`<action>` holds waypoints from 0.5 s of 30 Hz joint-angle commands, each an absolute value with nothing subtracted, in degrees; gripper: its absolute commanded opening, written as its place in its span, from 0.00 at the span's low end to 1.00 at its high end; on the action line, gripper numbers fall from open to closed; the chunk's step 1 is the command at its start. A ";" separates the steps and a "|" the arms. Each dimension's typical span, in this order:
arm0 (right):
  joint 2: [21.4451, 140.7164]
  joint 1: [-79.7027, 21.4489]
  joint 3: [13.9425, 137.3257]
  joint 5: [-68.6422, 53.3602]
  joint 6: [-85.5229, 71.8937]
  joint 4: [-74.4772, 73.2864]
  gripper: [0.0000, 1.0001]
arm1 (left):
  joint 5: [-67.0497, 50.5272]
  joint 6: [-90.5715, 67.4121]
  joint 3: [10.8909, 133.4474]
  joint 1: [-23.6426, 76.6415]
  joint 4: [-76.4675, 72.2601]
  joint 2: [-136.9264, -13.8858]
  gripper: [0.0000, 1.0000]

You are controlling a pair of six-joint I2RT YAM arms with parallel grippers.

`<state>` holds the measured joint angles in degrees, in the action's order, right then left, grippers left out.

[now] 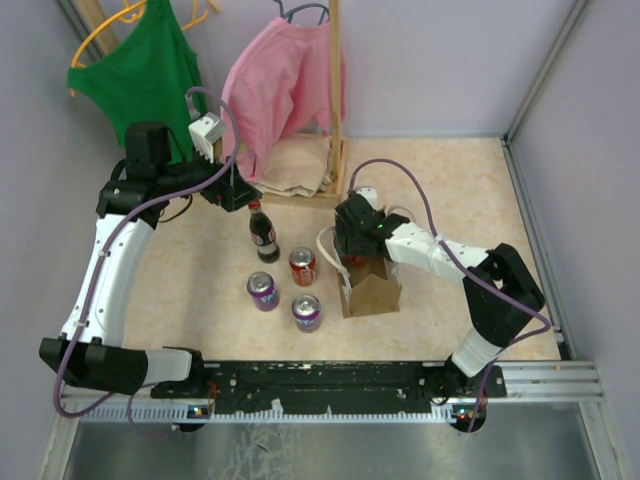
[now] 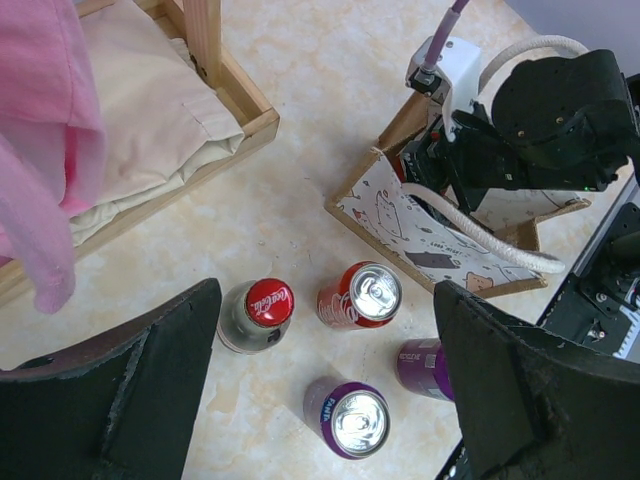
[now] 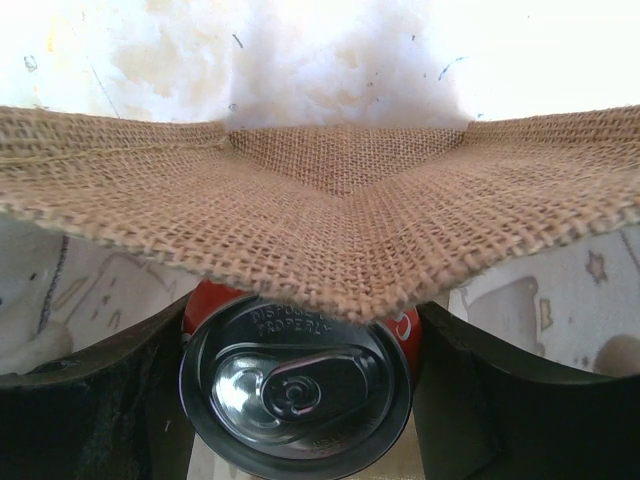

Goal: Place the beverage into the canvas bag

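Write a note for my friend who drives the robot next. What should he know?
Left gripper: open, empty, hovering above the drinks.
Right gripper: shut on a red can, down in the mouth of the bag.
On the table beside the bag: cola bottle, second red can, two purple cans.
Done: one can is inside the bag.
Left: release it, pull out; the other drinks probably follow.

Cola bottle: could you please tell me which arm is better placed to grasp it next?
Left: its open jaws hover over the bottle; the right's hold a can inside the canvas bag.
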<state>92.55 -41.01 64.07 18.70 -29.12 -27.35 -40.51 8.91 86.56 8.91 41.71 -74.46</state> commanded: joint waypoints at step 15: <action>87.01 -40.00 59.71 18.69 -27.26 -15.14 0.85 | -42.00 9.45 87.09 9.14 41.58 -73.29 0.93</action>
<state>91.81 -40.36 60.27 18.39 -28.34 -21.65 -40.60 8.91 86.54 8.91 41.69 -74.46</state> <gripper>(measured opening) 0.825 0.930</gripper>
